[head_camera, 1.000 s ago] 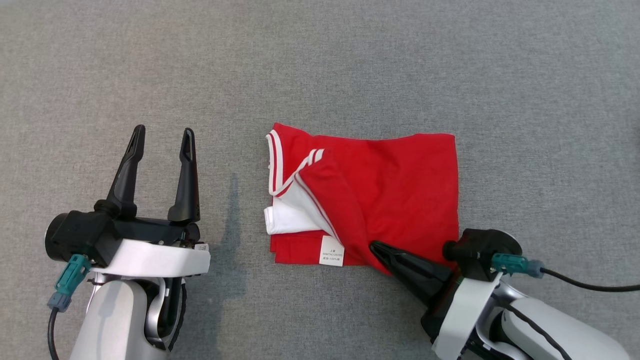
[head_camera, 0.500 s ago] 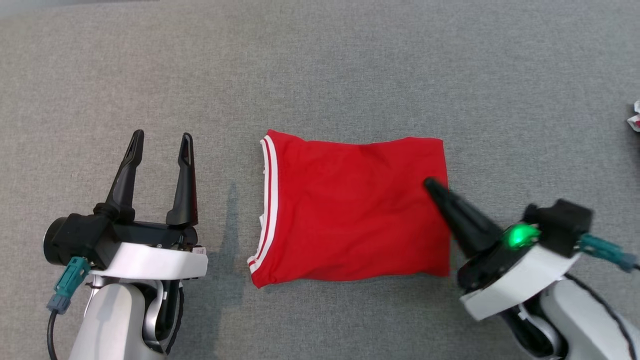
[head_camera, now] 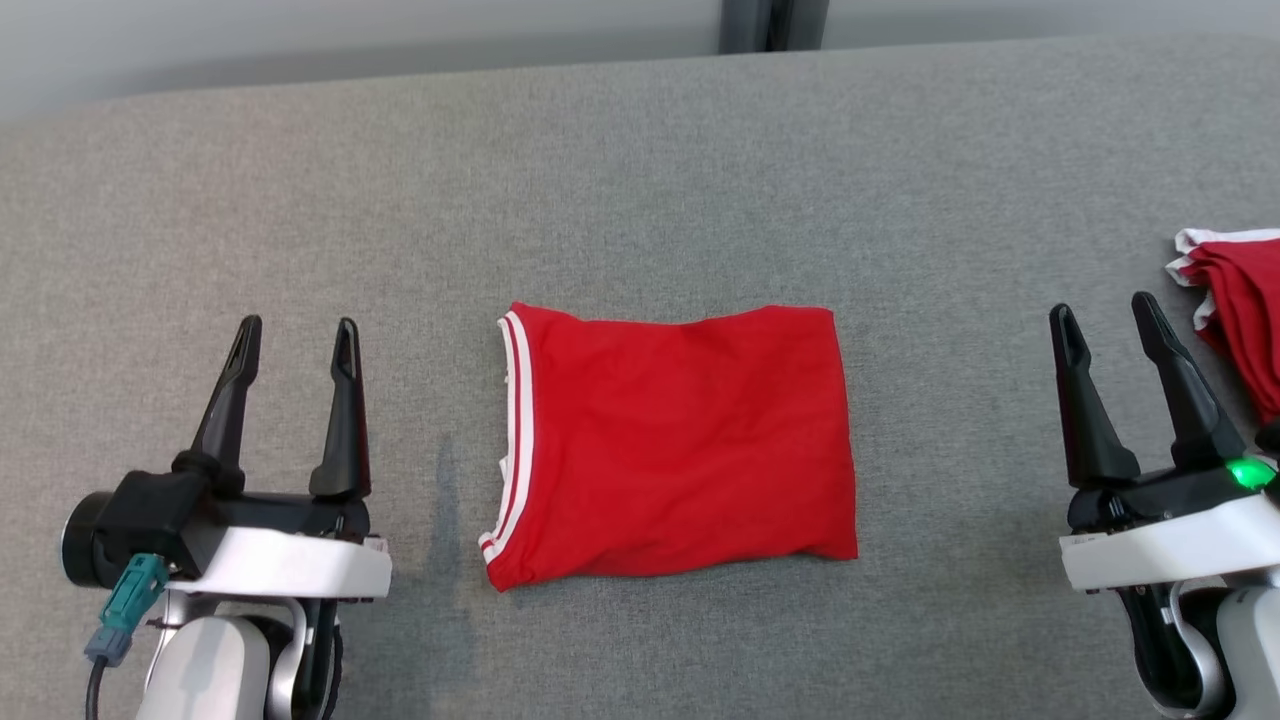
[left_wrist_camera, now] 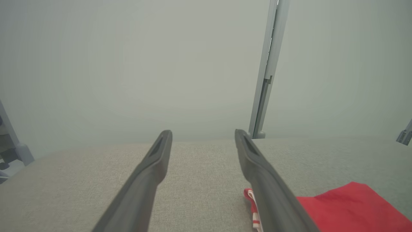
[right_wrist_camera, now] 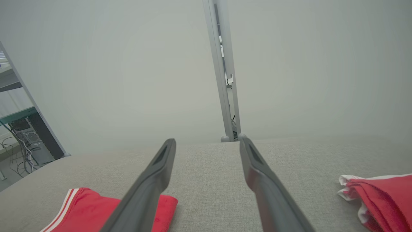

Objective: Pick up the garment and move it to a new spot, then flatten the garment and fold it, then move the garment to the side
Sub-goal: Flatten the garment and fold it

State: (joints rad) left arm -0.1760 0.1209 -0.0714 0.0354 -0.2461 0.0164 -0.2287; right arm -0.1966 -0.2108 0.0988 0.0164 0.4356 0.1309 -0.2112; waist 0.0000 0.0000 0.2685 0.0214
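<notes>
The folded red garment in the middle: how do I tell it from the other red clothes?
Start at the grey table. Midway between the left gripper and the right gripper lies the folded red garment, a flat rectangle with white stripes along its left edge. The other red clothes sit rumpled at the far right.

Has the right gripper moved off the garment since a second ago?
Yes. The right gripper was at the near edge of the garment; now it stands apart, off to the right of it, fingers open.
</notes>
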